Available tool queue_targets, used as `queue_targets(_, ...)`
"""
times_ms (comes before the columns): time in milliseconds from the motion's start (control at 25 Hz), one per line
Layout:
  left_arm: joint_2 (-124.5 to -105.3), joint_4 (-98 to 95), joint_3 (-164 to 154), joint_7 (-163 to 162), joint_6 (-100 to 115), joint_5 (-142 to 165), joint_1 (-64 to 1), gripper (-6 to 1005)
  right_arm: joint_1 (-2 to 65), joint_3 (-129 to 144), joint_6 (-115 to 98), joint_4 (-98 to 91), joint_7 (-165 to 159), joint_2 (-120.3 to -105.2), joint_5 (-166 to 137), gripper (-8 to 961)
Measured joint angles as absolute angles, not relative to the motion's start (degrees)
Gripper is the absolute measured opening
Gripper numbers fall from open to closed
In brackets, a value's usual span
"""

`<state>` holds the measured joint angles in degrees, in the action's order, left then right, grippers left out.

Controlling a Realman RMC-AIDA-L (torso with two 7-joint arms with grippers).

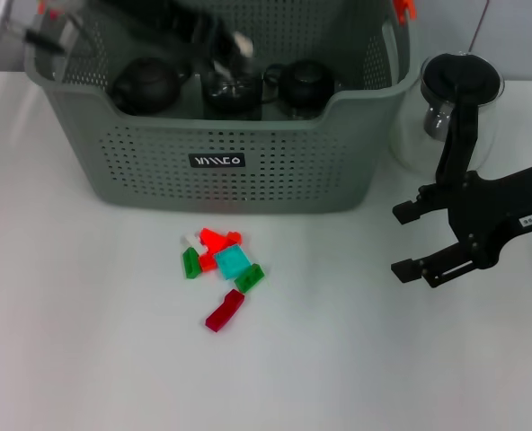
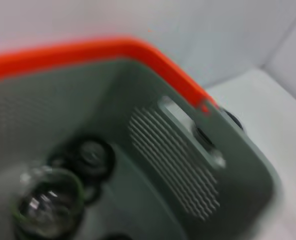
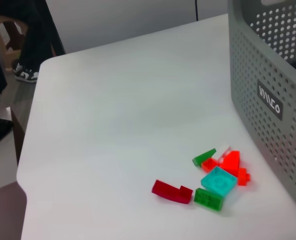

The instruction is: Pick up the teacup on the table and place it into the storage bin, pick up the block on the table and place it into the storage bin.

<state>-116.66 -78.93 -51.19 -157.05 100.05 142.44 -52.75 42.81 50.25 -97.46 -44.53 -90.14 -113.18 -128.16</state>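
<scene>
The storage bin [image 1: 248, 171] stands at the back of the table, grey-green and perforated, with a black label. Inside it a glassy teacup [image 1: 232, 92] rests between two dark teapots; the left wrist view shows the teacup [image 2: 48, 205] from above inside the bin [image 2: 188, 165]. My left gripper [image 1: 223, 43] hangs blurred over the bin's middle, just above the cup. Several small blocks [image 1: 219, 265] lie in a loose pile in front of the bin, the dark red block [image 1: 224, 310] nearest me. My right gripper [image 1: 408, 241] hovers open to the right of the pile, holding nothing.
A glass pitcher [image 1: 455, 99] with a black handle stands right of the bin, behind my right arm. The right wrist view shows the blocks [image 3: 218, 181] beside the bin wall [image 3: 268, 100], and the table edge [image 3: 30, 150] beyond them.
</scene>
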Motion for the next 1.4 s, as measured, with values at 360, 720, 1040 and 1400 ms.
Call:
queue_targets(360,-111.07,-65.06,-47.33,-151.87,83.81,144.19,-55.24,216,43.18,49.62,-97.56,-44.56,-91.16,-114.07,-128.08,916)
queue_targets(720,-112.04,-64.59,-47.97,-151.41,77.77,150.05,-53.75,253,43.44,49.65,-97.29,-44.55,-91.44,-114.74,-128.04,915)
queue_targets(1040,-113.65,-72.41,-47.87,-150.44,80.54,149.90,-51.30,565,43.55,49.66,-97.12,-44.55,-91.64,-114.90,-128.07,915)
queue_targets(1400,-121.71,-97.42,-47.97,-143.57,93.26,136.89,-41.31,898,43.15,48.84,-96.66,-44.56,-91.25,-114.51,-128.06,915)
